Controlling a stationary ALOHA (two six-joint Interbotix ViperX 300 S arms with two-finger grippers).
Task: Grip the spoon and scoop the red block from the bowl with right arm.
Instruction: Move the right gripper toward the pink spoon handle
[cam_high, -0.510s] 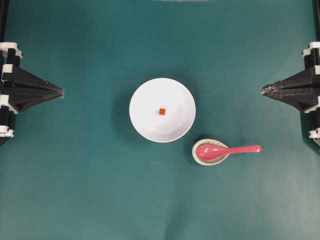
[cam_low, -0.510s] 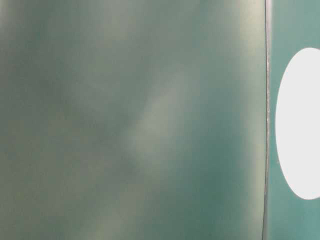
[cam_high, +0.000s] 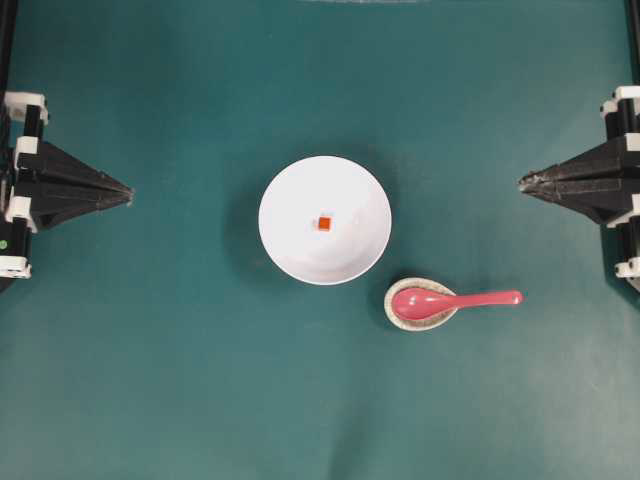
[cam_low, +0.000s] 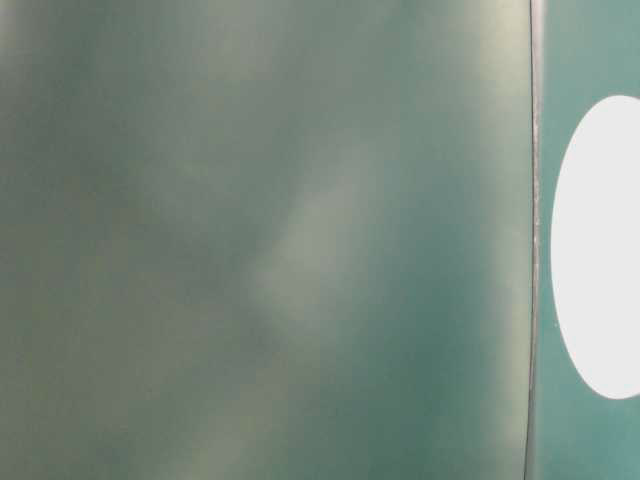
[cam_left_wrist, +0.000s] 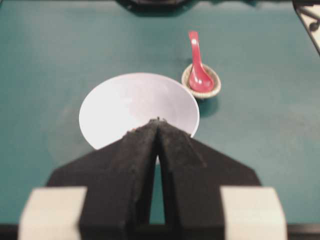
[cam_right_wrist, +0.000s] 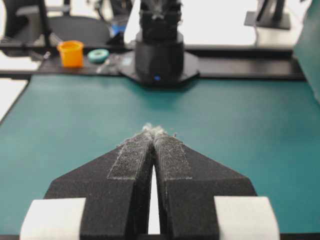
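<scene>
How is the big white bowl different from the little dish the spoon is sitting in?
The bowl is large, round and plain white; the spoon rest is much smaller, oval and speckled off-white. The bowl holds a tiny red block; the spoon rest holds the scoop of the pink-red spoon. Both sit on the green table.

The red block (cam_high: 324, 223) lies in the bowl (cam_high: 290, 245); the spoon (cam_high: 450, 300) just beside.
</scene>
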